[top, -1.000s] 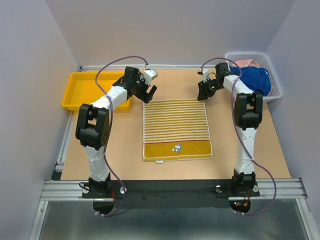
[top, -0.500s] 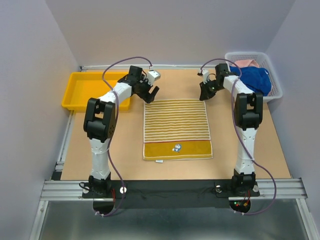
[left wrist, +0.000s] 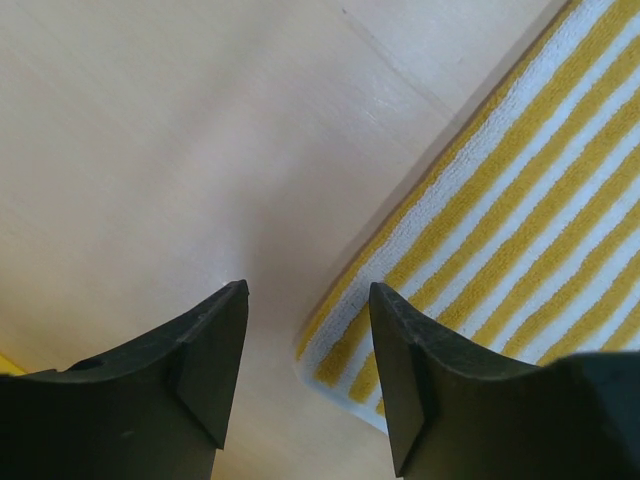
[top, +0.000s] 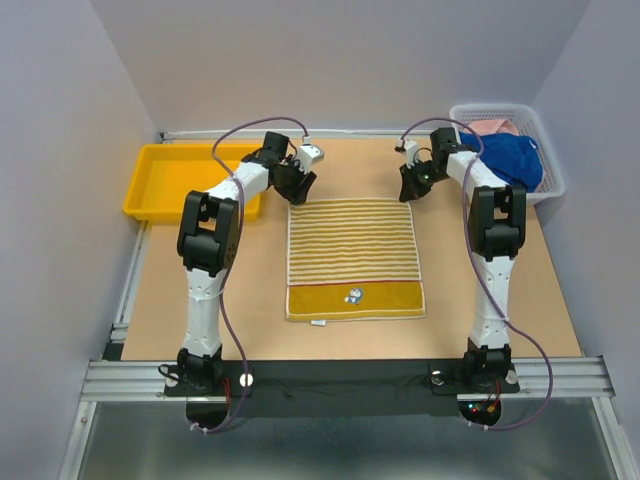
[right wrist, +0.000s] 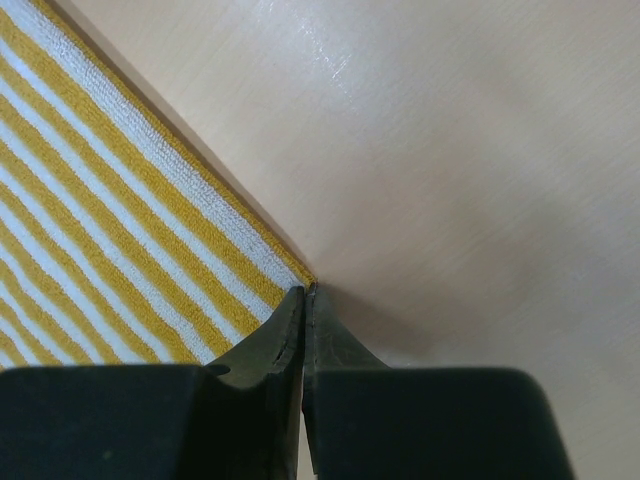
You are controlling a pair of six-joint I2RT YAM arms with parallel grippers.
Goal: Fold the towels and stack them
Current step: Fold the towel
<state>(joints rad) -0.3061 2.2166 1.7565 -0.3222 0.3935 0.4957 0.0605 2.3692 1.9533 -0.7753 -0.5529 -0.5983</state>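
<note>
Left fingers (left wrist: 205,370): released and set apart over the far-left corner of the striped towel (top: 352,240). The corner lies between the tips, with bare bench (left wrist: 150,150) under the left-hand one.

Right fingers (right wrist: 272,350): clenched, tips meeting at the towel's far-right corner. Whether cloth is caught cannot be told.

The towel lies flat on the bench between both pairs.

Blue towel (top: 510,158) and pink towel (top: 490,127): in the basket (top: 552,185), outboard of the right fingers.
</note>
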